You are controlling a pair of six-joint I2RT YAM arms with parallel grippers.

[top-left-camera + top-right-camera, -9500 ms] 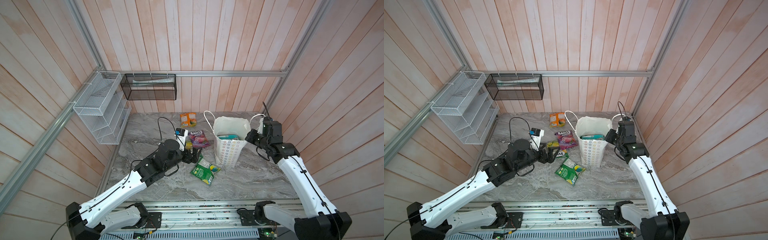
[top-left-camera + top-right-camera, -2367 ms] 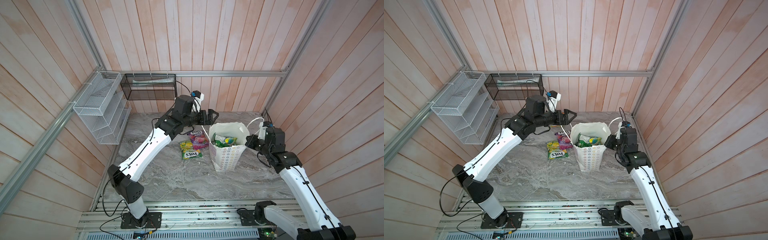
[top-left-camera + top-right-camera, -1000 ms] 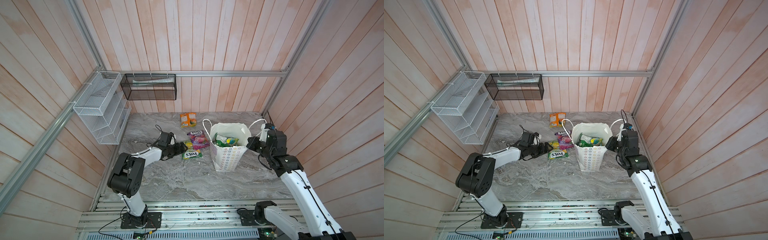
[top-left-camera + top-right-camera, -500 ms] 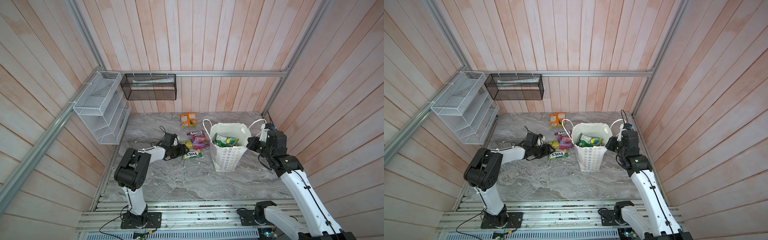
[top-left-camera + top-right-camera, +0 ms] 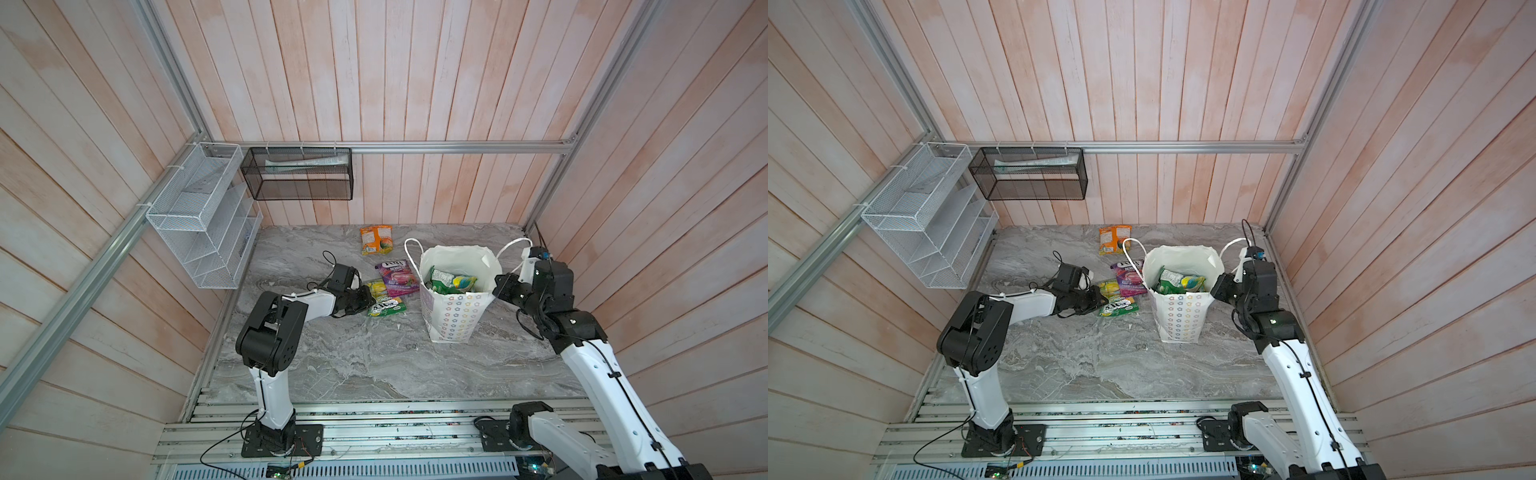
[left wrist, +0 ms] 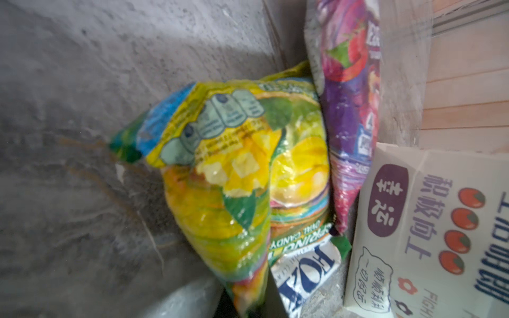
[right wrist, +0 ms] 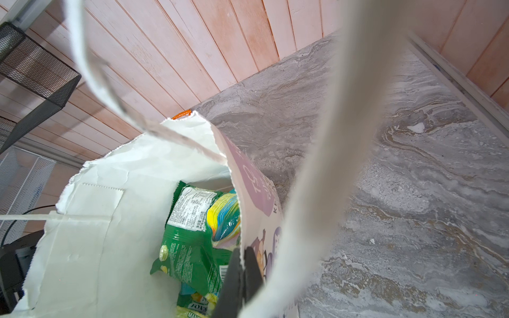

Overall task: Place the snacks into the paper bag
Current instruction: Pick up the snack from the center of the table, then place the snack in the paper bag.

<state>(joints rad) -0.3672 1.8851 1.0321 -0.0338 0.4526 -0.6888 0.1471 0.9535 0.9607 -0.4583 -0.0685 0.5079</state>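
The white paper bag (image 5: 453,316) stands upright right of centre, with green snack pouches (image 5: 451,282) inside it. My right gripper (image 5: 496,289) is shut on the bag's right rim; the right wrist view shows both black fingers (image 7: 234,275) pinching the paper edge (image 7: 242,264). My left gripper (image 5: 368,301) lies low on the table, shut on the end of a yellow-green pouch (image 6: 234,179). A purple pouch (image 5: 397,277) lies against that pouch, next to the bag. An orange pouch (image 5: 376,240) lies apart by the back wall.
A white wire-mesh rack (image 5: 199,232) hangs on the left wall and a black mesh basket (image 5: 297,174) on the back wall. Wooden walls close three sides of the marble table (image 5: 353,361). The bag's cord handles (image 5: 409,253) stick up.
My left gripper came down to the yellow-green pouch and shut on its end. The right gripper has kept its hold on the bag's rim.
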